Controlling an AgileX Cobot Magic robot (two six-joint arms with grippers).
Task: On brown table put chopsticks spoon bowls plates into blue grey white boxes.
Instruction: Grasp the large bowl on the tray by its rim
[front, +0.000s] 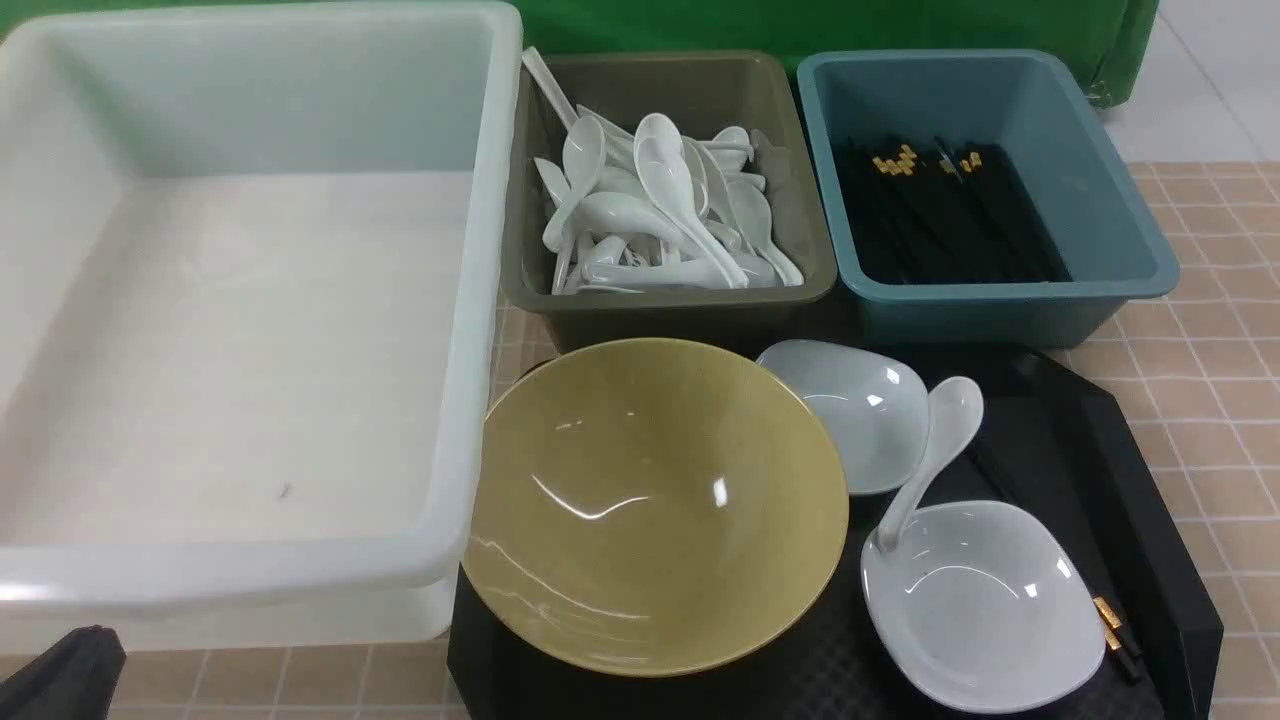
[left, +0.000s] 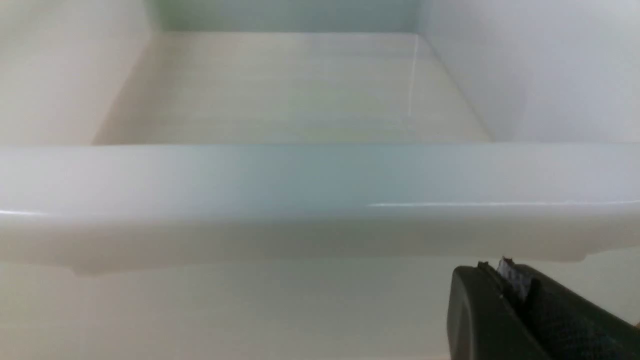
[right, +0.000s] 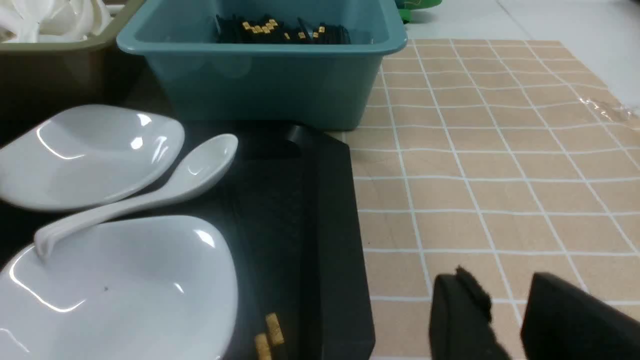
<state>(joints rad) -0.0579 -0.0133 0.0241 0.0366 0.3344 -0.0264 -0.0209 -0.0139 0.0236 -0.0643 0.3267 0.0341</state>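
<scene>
So the left pincer (left: 507, 275) is seen clamped shut, tub (left: 320, 200) right in front. The right pincer (right: 500, 285) is held partly apart over the desk (right: 475, 175), nothing gripped. The spoon (right: 150, 195), plates (right: 115, 290) and chopsticks (right: 267, 337) are parked on the tray (right: 330, 225) beside it.

Nothing legible in any view: no text, label, brand, number or sign (the gold ends of the chopsticks (front: 940, 215) are too small to tell whether they carry any marking).
</scene>
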